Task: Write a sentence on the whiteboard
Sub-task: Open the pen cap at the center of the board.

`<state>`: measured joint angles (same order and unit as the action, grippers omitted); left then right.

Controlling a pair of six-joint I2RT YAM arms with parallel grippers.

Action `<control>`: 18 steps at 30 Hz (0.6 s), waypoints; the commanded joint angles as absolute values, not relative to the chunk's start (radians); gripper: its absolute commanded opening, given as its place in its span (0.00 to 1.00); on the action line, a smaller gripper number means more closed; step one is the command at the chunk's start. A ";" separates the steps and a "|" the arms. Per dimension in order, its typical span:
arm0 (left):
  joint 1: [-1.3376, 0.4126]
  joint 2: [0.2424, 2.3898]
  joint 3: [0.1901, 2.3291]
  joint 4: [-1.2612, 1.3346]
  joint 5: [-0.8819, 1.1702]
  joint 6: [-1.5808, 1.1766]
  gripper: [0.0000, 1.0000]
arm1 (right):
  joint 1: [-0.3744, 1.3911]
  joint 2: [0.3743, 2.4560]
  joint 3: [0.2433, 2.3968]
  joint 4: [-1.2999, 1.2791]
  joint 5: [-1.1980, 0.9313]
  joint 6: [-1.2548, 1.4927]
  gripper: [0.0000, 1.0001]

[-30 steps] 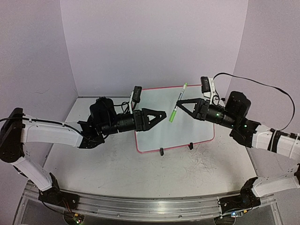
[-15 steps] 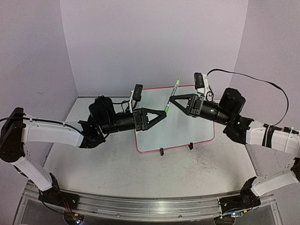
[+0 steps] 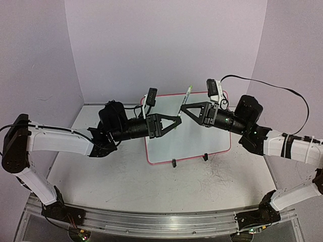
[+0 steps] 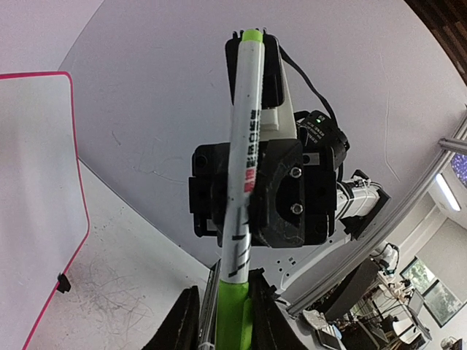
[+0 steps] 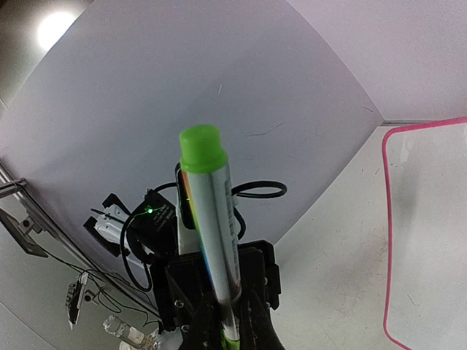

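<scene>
The whiteboard (image 3: 202, 133) stands tilted on the table, white with a pink rim, and its edge shows in both wrist views (image 4: 29, 182) (image 5: 430, 233). No sentence is in view; the board's surface is blank. Above it both arms meet at a white marker (image 3: 183, 107) with a green cap (image 4: 233, 313). My right gripper (image 3: 185, 107) (image 5: 232, 328) is shut on the marker's barrel (image 5: 213, 226). My left gripper (image 3: 176, 121) (image 4: 222, 321) stands around the cap, jaws narrow. One finger touches the cap and the other stands slightly apart from it.
Two black clip feet (image 3: 174, 163) (image 3: 205, 157) sit on the board's near rim. Faint scribble marks (image 3: 217, 176) stain the table at the right. Lilac walls close in the back and sides. An aluminium rail (image 3: 151, 222) runs along the near edge.
The right arm carried the marker left and up until its capped end sat between my left fingers. The left jaws narrowed from wide open to close around the cap.
</scene>
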<state>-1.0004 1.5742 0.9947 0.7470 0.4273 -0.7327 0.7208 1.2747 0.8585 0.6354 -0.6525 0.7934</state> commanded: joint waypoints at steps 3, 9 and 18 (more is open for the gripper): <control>-0.999 1.591 1.012 0.790 0.450 -0.743 0.09 | 0.727 1.258 0.898 0.701 -0.644 0.810 0.00; -0.999 1.576 0.935 0.790 0.460 -0.754 0.00 | 0.723 1.258 0.903 0.708 -0.593 0.848 0.00; -1.017 1.555 0.848 0.789 0.489 -0.750 0.00 | 0.684 1.238 0.909 0.758 -0.530 0.885 0.00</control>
<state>-1.0026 1.5787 0.9119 0.8442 0.4422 -0.7516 0.7282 1.2747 0.8585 0.5704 -0.6327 0.8437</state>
